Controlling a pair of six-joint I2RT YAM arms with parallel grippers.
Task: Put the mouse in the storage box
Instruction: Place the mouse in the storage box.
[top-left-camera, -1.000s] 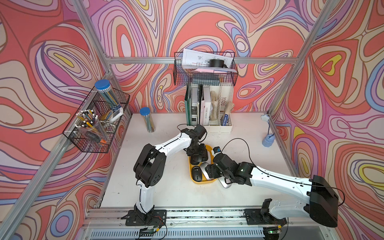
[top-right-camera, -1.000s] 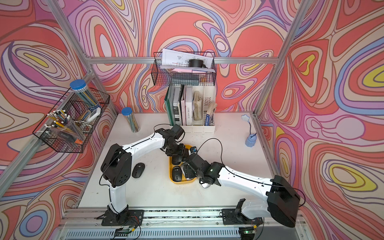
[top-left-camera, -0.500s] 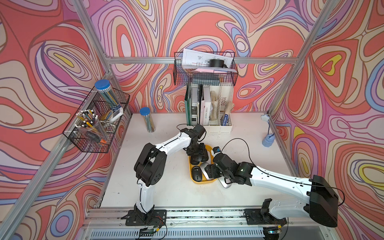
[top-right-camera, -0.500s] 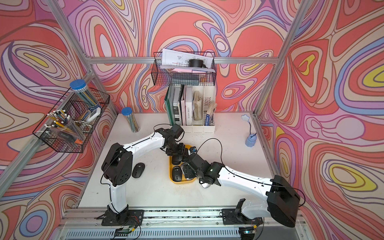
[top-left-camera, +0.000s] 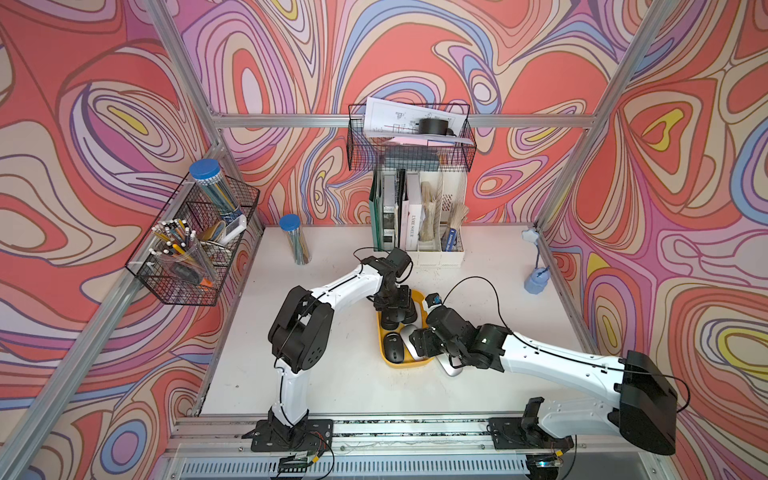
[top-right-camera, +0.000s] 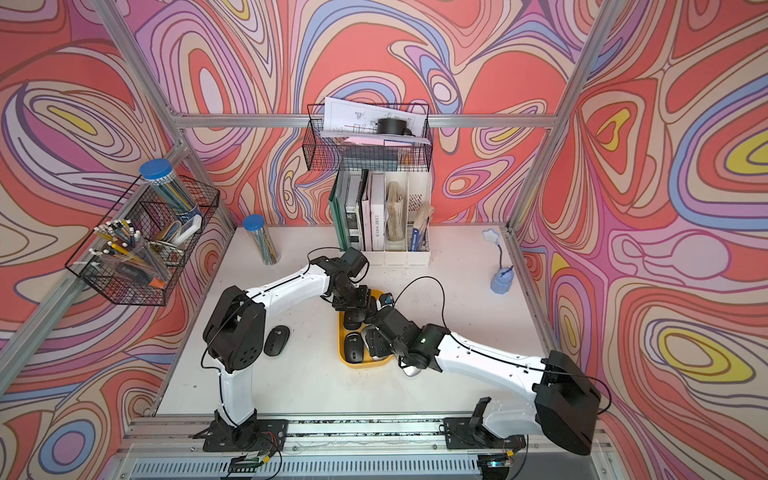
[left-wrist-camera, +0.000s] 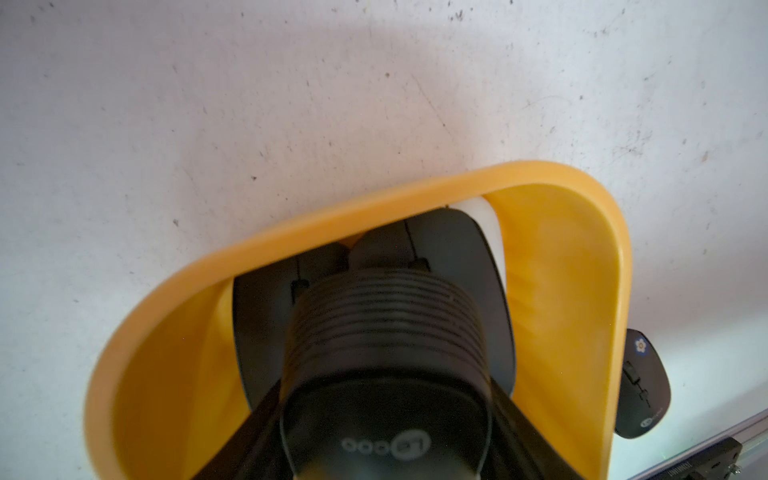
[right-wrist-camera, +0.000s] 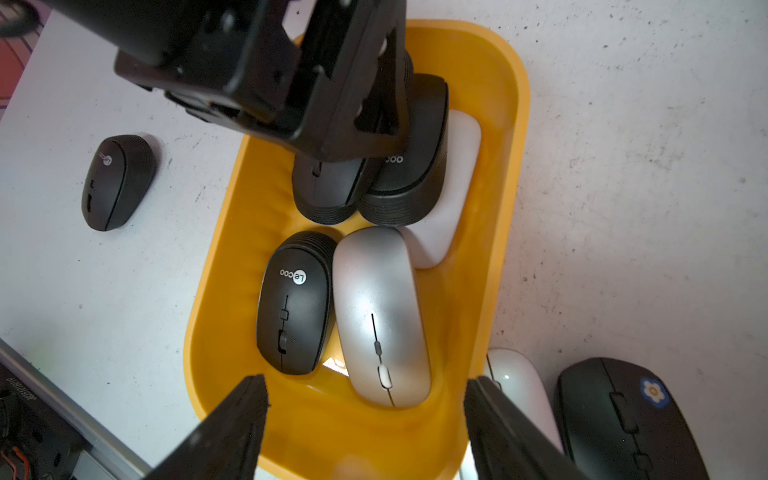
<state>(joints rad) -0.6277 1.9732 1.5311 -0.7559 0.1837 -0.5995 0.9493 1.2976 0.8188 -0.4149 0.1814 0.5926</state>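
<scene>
The yellow storage box (top-left-camera: 417, 362) (top-right-camera: 365, 363) (right-wrist-camera: 505, 166) (left-wrist-camera: 577, 291) sits mid-table and holds several mice. My left gripper (top-left-camera: 397, 305) (left-wrist-camera: 386, 432) hangs over the box's far end, shut on a black mouse (right-wrist-camera: 405, 178) (left-wrist-camera: 386, 340). That mouse is above two other black mice in the box, one of them partly over a white one (right-wrist-camera: 455, 183). My right gripper (right-wrist-camera: 365, 415) (top-left-camera: 419, 343) stands open over the near end, with only the box wall between its fingers. A black mouse (right-wrist-camera: 293, 307) and a silver mouse (right-wrist-camera: 380, 316) lie below it.
A black mouse (top-right-camera: 277, 340) (right-wrist-camera: 116, 180) lies on the table left of the box. A white mouse (right-wrist-camera: 519, 386) and a black flower-marked mouse (right-wrist-camera: 623, 419) lie right of it. A white file organizer (top-left-camera: 440, 253), a blue-capped tube (top-left-camera: 296, 241) and a blue lamp (top-left-camera: 536, 282) stand at the back.
</scene>
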